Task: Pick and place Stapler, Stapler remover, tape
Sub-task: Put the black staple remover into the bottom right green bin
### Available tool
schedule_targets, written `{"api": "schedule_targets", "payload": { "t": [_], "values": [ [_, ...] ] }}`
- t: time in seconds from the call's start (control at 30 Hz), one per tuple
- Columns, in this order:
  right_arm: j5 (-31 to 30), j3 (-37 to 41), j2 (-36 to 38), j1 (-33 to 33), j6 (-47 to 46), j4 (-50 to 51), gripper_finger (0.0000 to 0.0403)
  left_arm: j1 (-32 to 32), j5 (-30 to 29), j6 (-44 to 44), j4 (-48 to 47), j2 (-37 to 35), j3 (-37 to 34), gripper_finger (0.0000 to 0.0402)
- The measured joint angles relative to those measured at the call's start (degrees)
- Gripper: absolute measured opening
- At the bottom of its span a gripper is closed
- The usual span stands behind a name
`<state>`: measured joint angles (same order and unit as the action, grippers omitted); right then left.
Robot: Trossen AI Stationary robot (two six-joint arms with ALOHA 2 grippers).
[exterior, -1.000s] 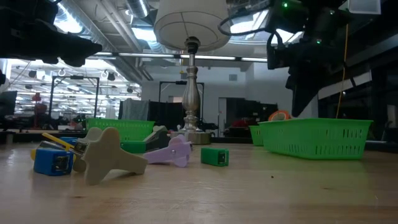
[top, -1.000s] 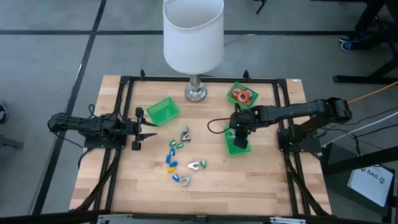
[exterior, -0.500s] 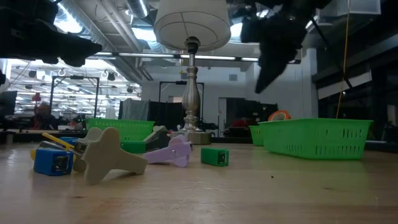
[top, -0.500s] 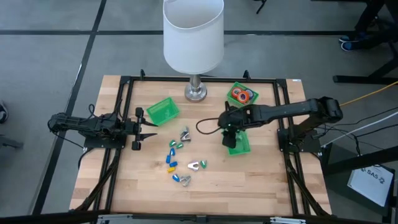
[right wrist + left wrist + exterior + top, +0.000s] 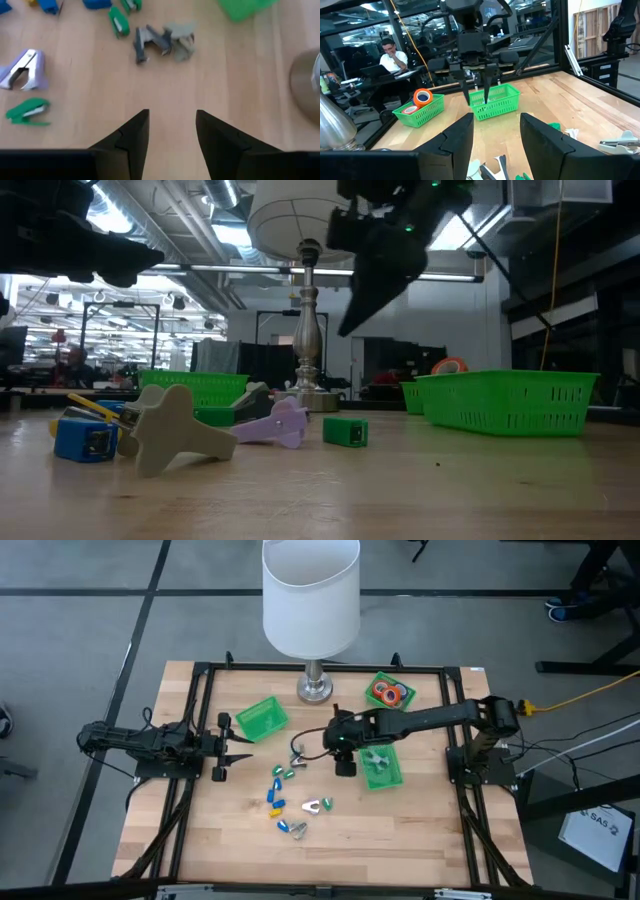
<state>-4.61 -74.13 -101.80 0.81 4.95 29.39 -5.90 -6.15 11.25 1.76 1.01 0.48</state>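
hovering at frame centre in the high view, the right gripper point(image 5: 344, 766) has its fingers apart and empty, between a green bin point(image 5: 381, 766) on its right and the loose pile on its left, probably lined up for another pick. nearest lie grey removers point(image 5: 161, 41), then small green and blue staplers point(image 5: 277, 790) lower left. tape point(image 5: 389, 693) sits in the upper-right bin point(image 5: 390, 680), apparently sorted. at mid left the left gripper point(image 5: 228, 747) waits, fingers parted, holding nothing.
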Motion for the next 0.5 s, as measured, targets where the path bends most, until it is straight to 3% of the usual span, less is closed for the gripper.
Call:
{"api": "schedule_targets", "payload": {
  "t": [0.3,0.5],
  "values": [
    [0.4,-4.1,-7.0,-1.5,9.2,-10.0,0.0162,0.0,0.0,0.0,0.0,0.0,0.0,0.0157],
    [4.8,-5.9,-11.8,-1.2,10.3,-12.9,0.0161,0.0,0.0,0.0,0.0,0.0,0.0,0.0157]
  ]
}}
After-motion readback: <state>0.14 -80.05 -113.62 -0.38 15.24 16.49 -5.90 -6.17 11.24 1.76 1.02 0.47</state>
